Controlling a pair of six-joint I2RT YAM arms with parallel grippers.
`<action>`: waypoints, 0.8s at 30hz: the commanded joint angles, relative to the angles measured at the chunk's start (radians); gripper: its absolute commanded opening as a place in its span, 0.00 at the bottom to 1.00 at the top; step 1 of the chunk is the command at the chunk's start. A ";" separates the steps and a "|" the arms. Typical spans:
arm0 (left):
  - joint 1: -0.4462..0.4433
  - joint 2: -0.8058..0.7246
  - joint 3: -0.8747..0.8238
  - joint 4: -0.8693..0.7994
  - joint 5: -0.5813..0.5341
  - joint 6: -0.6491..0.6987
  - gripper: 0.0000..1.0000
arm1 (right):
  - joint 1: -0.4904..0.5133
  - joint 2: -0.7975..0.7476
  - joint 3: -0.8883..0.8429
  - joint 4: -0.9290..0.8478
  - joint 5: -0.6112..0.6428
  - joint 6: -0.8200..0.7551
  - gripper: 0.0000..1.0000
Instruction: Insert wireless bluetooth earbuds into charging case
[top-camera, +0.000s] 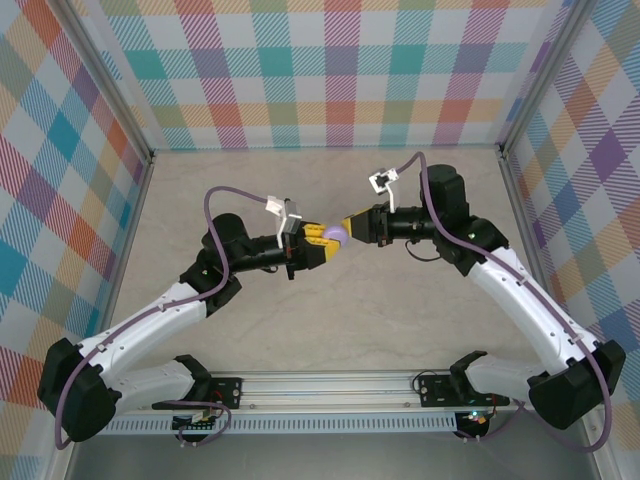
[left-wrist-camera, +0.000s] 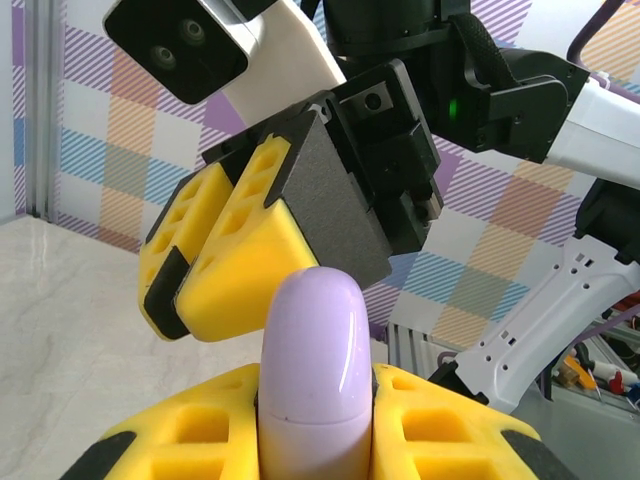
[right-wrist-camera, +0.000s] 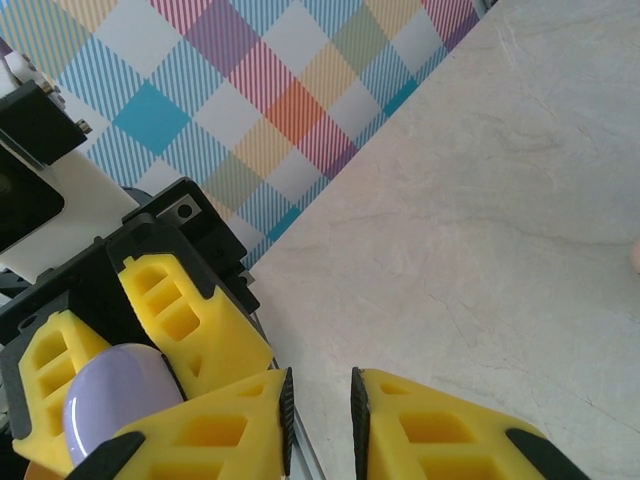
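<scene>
Above the table's middle, the lilac charging case (left-wrist-camera: 312, 375) (smooth, glossy, rounded) sits pinched in the left gripper (top-camera: 322, 240); the right gripper (top-camera: 352, 224) faces it, jaws nearly together, holding nothing.

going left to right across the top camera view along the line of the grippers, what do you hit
left arm's black wrist → left gripper with yellow fingers → lilac charging case clamped in it → right gripper, its tips by the case → right arm's black wrist
</scene>
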 joint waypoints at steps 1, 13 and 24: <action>-0.012 0.007 0.021 0.001 -0.012 0.004 0.06 | 0.008 -0.031 -0.007 0.035 -0.037 -0.022 0.24; -0.013 0.058 0.086 -0.226 -0.230 0.023 0.06 | 0.008 -0.027 0.024 -0.142 0.393 -0.036 0.27; 0.004 0.269 0.300 -0.525 -0.460 -0.175 0.08 | 0.008 -0.057 -0.016 -0.183 0.553 -0.036 0.31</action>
